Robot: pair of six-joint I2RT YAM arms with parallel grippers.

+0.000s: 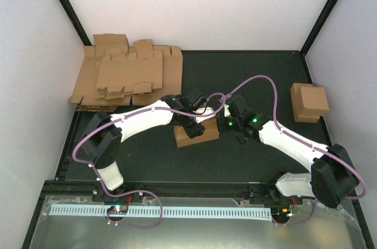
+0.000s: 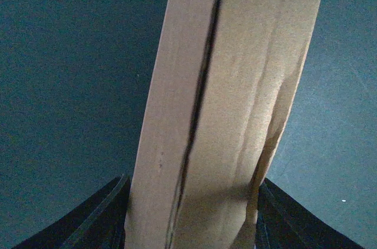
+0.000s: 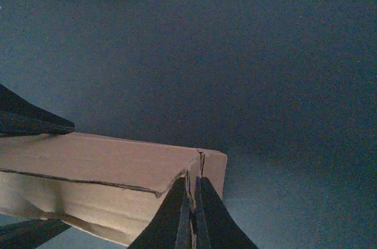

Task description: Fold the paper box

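L arm stretched fwd, wrist dipped. My L claw (image 2: 191,228) clamps the paper box (image 2: 235,113) by its sides; box sticks out ahead of the fingers. R arm comes in opposite, R claw (image 3: 191,213) pressed tight, pinching a box corner edge. Dark mat (image 1: 253,78) underneath, blank stack (image 1: 126,78) beyond L claw, white walls (image 1: 194,2) behind.

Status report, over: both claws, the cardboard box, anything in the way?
Left claw clamped across small brown cardboard box. Right claw shut, pinching its corner flap. Stack of flat brown cardboard blanks and second folded box well apart.
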